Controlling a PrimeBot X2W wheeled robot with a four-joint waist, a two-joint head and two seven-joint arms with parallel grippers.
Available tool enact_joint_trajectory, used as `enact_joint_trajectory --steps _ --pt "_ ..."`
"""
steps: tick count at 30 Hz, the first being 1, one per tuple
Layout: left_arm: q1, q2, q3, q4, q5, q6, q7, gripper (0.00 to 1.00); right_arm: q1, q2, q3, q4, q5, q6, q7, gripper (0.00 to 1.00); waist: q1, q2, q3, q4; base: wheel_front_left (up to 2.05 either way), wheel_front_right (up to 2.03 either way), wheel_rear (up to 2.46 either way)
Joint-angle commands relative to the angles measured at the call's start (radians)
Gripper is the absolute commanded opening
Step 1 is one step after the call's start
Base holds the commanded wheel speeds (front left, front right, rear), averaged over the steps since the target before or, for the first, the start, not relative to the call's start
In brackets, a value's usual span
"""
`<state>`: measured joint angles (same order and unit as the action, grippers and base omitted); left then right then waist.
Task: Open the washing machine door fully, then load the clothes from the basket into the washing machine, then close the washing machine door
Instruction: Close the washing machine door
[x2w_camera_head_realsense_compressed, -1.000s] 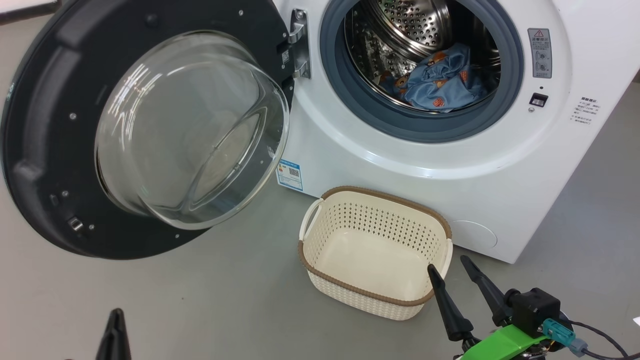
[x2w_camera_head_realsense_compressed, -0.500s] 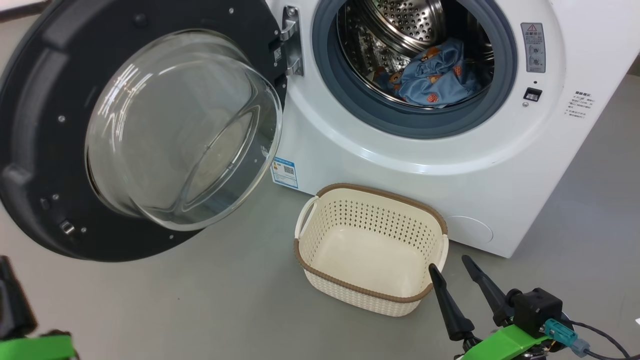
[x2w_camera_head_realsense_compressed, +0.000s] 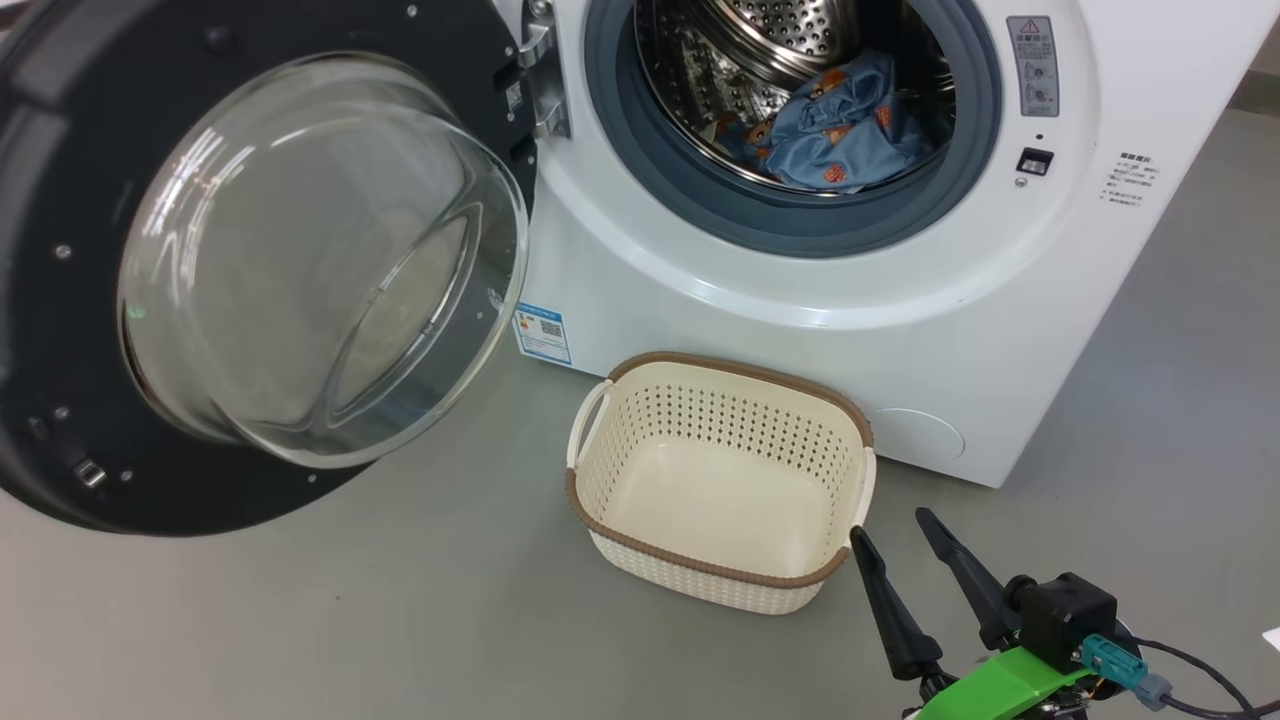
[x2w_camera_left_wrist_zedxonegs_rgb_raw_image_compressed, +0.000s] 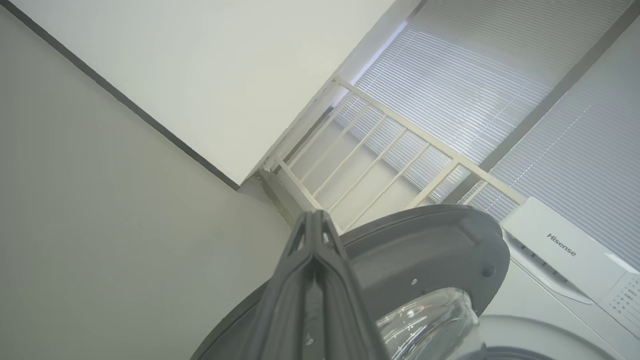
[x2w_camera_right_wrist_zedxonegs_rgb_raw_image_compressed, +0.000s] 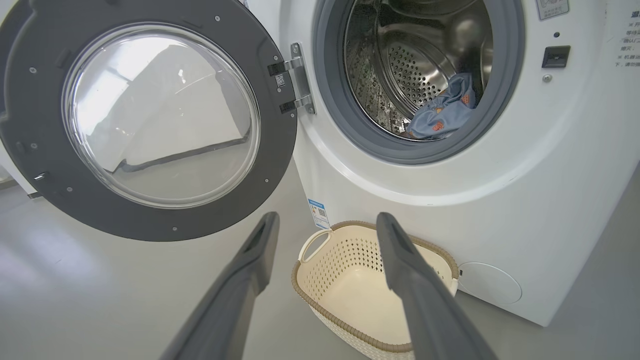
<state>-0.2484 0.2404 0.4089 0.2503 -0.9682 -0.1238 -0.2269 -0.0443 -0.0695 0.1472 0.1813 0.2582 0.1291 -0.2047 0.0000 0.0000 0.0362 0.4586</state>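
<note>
Door swung wide to the left on its hinge, glass bowl facing out. Clothes lie in the drum of the washer, bunched low and to the front, just behind the gasket. Basket is empty and sits on the floor just in front of the washer, below the opening. Judged: loading done, door closing left.

Right gripper hangs near the basket's right front corner, jaws spread, nothing between them. Left gripper has its fingers pressed together on nothing and points up past the door's edge.

Risks from here:
- Fabric sits close to the gasket. A fold hanging over the lip would get pinched and keep the latch from catching.
- The door is glossy and rounded. A push from narrow closed fingertips could skid off the rim or the glass, more so if it lands far from the edge opposite the hinge.
- The basket stands under the door's sweep. Whether the lower rim clears it cannot be told, and a brush would shove the light basket.
- The right gripper is near the basket and could knock it if that arm swings.

Surface: smooth grey floor, matt, bare around the basket. Things would likely slide on it.

Room: pale wall with a dark base strip, white railing, and slatted blinds behind the washer.
</note>
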Motion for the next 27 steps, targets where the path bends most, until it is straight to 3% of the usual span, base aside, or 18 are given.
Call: enact_joint_trajectory --steps 1,10,17,22,27 --pt "-0.049 0.057 0.038 -0.005 -0.020 -0.007 0.011 0.00 -0.037 -0.004 0.025 -0.024 0.012 0.002 -0.006 1.00 0.0000 0.0000 0.005 -0.007 0.00 0.00 0.00" --pt "-0.165 0.136 0.105 0.168 -0.201 -0.007 0.065 0.00 -0.051 -0.007 0.030 -0.023 0.026 0.002 0.001 1.00 0.0000 0.0000 0.030 -0.046 0.00 0.00 0.00" --pt "-0.286 0.181 0.172 0.320 -0.383 -0.006 0.169 0.00 -0.064 -0.020 0.041 -0.028 0.028 0.002 0.011 1.00 0.0000 0.0000 0.048 -0.075 0.00 0.00 0.00" --pt "-0.350 0.242 0.193 0.420 -0.435 0.003 0.239 0.00 -0.073 -0.029 0.050 -0.035 0.027 0.002 0.021 1.00 0.0000 0.0000 0.060 -0.101 0.00 0.00 0.00" --pt "-0.380 0.294 0.197 0.497 -0.455 0.048 0.301 0.00 -0.075 -0.038 0.052 -0.045 0.024 0.002 0.035 1.00 0.0000 0.0000 0.076 -0.128 0.00 0.00 0.00"
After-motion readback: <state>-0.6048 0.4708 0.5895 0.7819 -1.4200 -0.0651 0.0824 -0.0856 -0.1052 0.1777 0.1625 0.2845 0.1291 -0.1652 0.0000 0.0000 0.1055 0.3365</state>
